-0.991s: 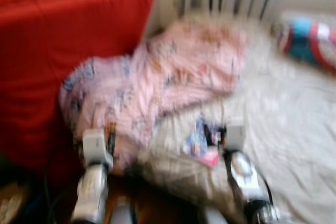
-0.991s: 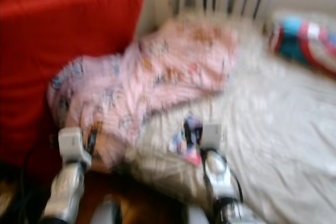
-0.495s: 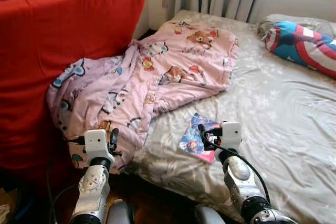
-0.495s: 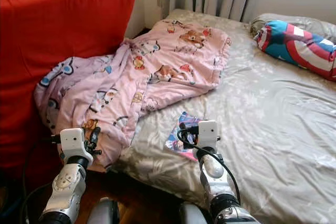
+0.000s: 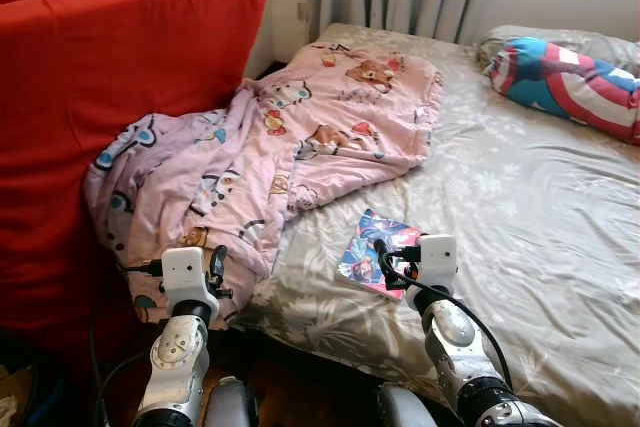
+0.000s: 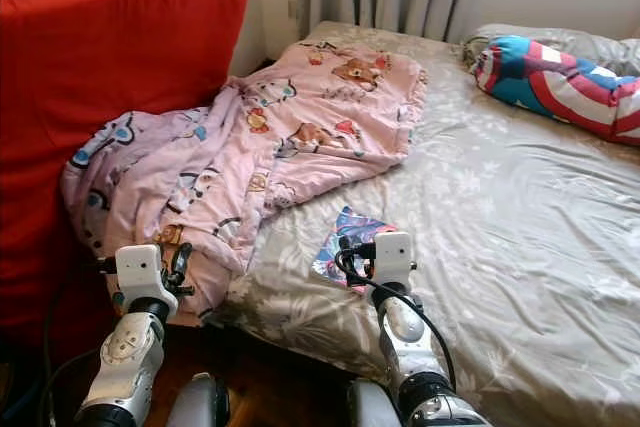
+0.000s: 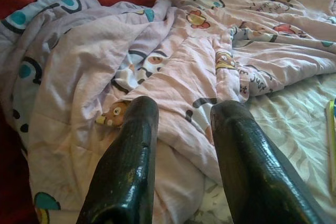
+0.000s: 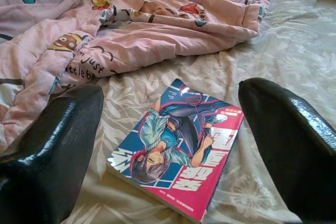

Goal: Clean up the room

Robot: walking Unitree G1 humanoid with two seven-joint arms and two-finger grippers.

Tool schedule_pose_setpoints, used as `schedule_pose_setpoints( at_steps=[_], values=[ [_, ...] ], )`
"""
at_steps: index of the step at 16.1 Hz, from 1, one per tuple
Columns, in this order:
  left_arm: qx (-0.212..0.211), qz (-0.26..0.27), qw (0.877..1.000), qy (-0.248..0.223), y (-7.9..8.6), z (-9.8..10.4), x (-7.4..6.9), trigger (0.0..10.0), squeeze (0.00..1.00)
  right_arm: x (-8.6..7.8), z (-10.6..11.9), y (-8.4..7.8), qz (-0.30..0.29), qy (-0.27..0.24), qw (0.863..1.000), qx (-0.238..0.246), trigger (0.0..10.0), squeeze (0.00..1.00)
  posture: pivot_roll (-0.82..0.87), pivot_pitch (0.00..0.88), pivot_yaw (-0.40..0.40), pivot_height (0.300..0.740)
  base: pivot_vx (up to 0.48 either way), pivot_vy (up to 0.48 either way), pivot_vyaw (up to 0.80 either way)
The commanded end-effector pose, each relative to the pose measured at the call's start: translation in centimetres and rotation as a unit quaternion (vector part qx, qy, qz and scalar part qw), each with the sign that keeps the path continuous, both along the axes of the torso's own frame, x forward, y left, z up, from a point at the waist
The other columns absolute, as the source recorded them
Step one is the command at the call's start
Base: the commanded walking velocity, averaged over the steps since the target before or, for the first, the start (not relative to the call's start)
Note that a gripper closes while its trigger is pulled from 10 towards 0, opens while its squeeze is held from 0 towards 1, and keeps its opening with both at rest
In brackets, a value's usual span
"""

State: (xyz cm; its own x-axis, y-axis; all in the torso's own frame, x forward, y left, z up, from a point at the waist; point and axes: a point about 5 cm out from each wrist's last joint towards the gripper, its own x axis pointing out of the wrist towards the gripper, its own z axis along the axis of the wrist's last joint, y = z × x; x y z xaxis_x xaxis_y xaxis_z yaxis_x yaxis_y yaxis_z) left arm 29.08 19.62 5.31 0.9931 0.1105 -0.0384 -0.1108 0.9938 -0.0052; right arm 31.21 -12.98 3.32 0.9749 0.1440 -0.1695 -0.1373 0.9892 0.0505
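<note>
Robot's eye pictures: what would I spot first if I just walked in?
The pink cartoon blanket, which spills off the bed against the big red sofa. Next, the bright comic book lying flat on the sheet near the bed's edge, with the open right claw poised just before it. A red, white and blue pillow sits at the far corner.

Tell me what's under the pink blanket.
The blanket covers part of the bed and spills against the red sofa. Anything beneath its folds is hidden. The book lies beside it.
</note>
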Motion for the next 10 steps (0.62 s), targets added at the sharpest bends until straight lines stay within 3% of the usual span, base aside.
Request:
schedule_pose_setpoints(
  at_steps=[1, 2, 5, 10],
  values=[
    [-0.001, -0.001, 1.0, 0.005, -0.06, -0.05, -0.07, 10.0, 0.0, -0.09, -0.14, 0.42, 0.02, 0.005, 1.0, -0.013, 10.0, 0.0, -0.12, 0.062, -0.044, 0.62, 0.0, 0.0, 0.0],
    [-0.002, -0.002, 1.0, 0.004, -0.08, -0.03, -0.04, 10.0, 0.0, -0.12, -0.1, 0.71, 0.034, 0.002, 0.999, -0.018, 10.0, 0.0, -0.12, 0.064, -0.043, 0.62, 0.247, 0.0, 0.0],
    [-0.003, -0.003, 1.0, 0.005, -0.24, -0.08, -0.07, 10.0, 0.0, -0.27, -0.19, 0.97, 0.041, 0.001, 0.999, -0.015, 10.0, 0.0, -0.12, 0.064, -0.044, 0.62, 0.265, 0.0, 0.8],
    [-0.005, -0.012, 1.0, 0.007, -0.7, -0.17, -0.16, 10.0, 0.0, -0.07, 0.02, 0.56, 0.022, -0.002, 1.0, 0.005, 10.0, 0.0, -0.12, 0.061, -0.045, 0.62, 0.289, 0.0, 0.0]
  ],
)
